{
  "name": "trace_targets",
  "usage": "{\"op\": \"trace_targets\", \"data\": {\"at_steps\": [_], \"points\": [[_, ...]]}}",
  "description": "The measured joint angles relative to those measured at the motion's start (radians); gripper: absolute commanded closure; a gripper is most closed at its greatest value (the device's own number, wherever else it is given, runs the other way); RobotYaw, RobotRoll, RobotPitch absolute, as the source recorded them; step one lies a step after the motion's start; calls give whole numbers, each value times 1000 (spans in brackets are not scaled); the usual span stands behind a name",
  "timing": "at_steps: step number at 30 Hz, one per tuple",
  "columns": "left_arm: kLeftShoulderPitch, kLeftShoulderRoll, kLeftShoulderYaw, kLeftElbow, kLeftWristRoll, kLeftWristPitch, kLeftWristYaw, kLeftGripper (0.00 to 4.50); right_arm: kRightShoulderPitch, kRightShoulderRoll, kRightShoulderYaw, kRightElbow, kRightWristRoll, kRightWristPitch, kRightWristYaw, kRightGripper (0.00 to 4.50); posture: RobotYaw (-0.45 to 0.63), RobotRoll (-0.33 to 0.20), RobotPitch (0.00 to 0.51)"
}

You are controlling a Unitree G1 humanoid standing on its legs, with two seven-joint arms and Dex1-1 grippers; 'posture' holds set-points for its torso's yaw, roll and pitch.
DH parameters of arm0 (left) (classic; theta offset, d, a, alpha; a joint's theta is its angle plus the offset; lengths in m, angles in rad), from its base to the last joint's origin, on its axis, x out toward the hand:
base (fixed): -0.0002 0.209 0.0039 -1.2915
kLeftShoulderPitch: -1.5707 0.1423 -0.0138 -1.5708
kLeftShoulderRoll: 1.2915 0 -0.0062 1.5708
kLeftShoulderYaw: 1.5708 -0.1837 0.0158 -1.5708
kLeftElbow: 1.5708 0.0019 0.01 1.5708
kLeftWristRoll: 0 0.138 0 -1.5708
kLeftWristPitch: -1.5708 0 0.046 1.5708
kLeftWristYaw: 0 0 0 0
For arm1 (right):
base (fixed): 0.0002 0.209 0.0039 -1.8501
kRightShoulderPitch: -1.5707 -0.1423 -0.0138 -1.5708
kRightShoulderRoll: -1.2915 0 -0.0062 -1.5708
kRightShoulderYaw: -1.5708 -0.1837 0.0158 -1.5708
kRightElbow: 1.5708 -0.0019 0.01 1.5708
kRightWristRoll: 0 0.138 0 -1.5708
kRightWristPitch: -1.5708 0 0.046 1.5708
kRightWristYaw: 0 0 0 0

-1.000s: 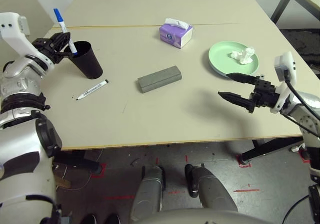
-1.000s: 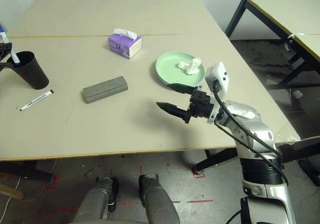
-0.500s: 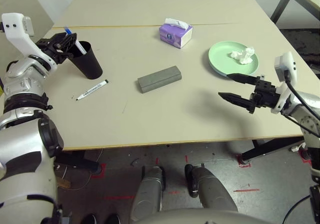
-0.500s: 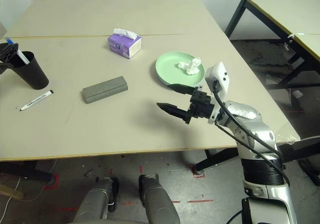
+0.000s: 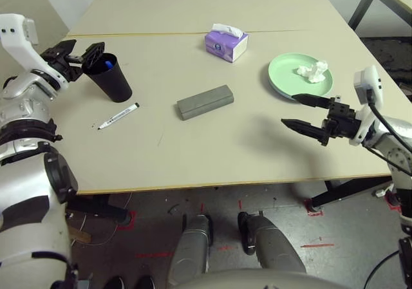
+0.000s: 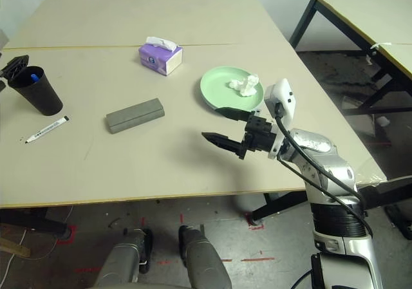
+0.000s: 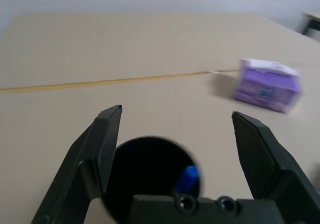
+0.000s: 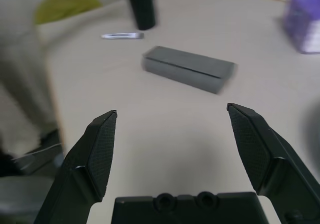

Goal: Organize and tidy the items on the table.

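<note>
Left claw (image 7: 172, 116) wide open above black cup (image 5: 111, 80), blue-capped marker (image 7: 188, 180) inside.

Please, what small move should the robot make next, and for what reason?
Probably the left gripper should back away from the cup, then go to the black-capped marker. The blue-capped marker is already inside the cup, the gripper's fingers are open at the cup's mouth, and the other marker lies on the table close by.
</note>
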Motion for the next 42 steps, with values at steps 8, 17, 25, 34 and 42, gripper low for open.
{"op": "trace_targets", "data": {"at_steps": [8,17,25,34,42], "points": [[-132,125,-187,-111,82,198,-304,38,-6,15,68,-11,0,-34,106,0,-34,0,170],[-167,263,-503,-307,159,354,-592,38,-34,53,112,30,-18,-74,129,0,-24,0,177],[66,416,-797,-670,-61,494,-605,38,-34,70,115,38,-32,-90,110,0,-47,0,184],[161,302,-797,-483,153,340,-569,38,-13,69,115,21,-31,-88,90,0,-48,0,192],[83,168,-720,-272,286,264,-465,38,-14,63,115,17,-31,-78,85,0,-49,0,189]]}}
